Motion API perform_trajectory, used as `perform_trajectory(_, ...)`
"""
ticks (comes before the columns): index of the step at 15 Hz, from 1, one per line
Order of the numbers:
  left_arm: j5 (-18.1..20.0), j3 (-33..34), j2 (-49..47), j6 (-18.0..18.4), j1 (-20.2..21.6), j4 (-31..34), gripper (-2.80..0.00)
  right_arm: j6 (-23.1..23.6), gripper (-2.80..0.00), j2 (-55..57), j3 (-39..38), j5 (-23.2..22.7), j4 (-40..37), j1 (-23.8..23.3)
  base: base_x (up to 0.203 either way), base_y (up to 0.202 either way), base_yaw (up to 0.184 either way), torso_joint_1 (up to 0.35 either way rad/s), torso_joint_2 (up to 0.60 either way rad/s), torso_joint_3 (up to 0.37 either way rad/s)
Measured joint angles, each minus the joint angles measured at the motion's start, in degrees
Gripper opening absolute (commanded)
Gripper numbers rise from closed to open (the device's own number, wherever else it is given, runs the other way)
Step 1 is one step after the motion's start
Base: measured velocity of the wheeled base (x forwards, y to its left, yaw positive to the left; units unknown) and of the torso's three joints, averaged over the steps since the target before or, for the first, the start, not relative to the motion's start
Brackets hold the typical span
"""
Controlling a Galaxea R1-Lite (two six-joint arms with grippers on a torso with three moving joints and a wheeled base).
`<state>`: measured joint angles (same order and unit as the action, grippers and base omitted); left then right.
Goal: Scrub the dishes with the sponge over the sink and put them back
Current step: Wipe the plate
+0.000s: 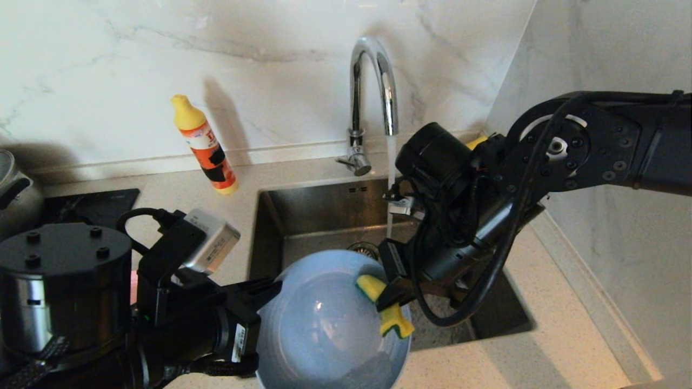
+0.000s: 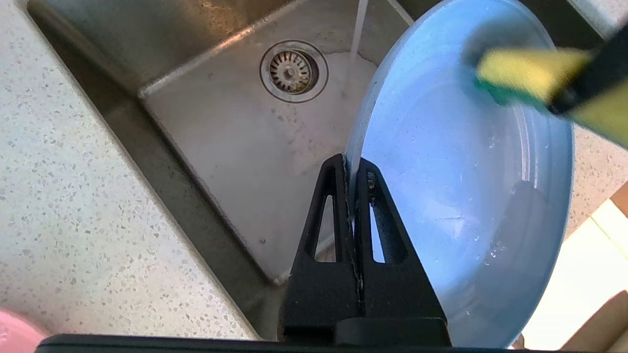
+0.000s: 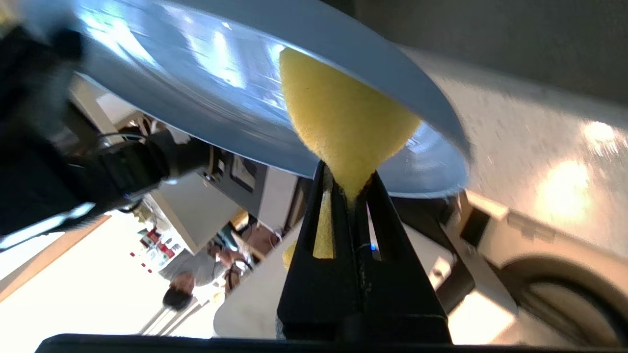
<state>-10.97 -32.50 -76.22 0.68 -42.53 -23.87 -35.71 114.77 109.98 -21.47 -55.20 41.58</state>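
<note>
My left gripper [image 1: 272,287] [image 2: 349,165] is shut on the rim of a grey-blue plate [image 1: 324,329] [image 2: 456,186], holding it tilted over the front edge of the steel sink [image 1: 313,213] [image 2: 230,142]. Wet drops cling to the plate's inner face. The yellow sponge [image 1: 378,292] [image 2: 530,73] [image 3: 343,117], with its green layer, is pinched in my shut right gripper [image 1: 390,303] [image 3: 349,185]. It presses against the plate's inner face near the far right rim. The other dishes are out of view, apart from a pink edge [image 2: 9,336].
The chrome tap [image 1: 378,70] runs a thin stream of water [image 1: 390,162] into the sink beside the round drain [image 1: 363,248] [image 2: 293,71]. A yellow-capped orange bottle [image 1: 204,143] stands on the counter at the back left. A steel pot [image 1: 13,189] sits far left.
</note>
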Motion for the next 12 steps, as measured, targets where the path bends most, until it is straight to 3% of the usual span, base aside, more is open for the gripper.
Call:
perform_trajectory(5, 0.0, -0.9, 0.0, -0.1, 0.0, 0.0, -2.80, 0.2, -2.80, 0.2, -3.0, -0.3, -1.7, 1.2, 0.000, 0.000, 0.000, 0.000, 0.00, 0.000)
perform_trajectory(12, -0.1, -1.5, -0.5, -0.9, 0.1, 0.0, -2.80, -0.2, -2.80, 2.9, -0.5, -0.2, -1.5, 8.1, 0.000, 0.000, 0.000, 0.000, 0.00, 0.000)
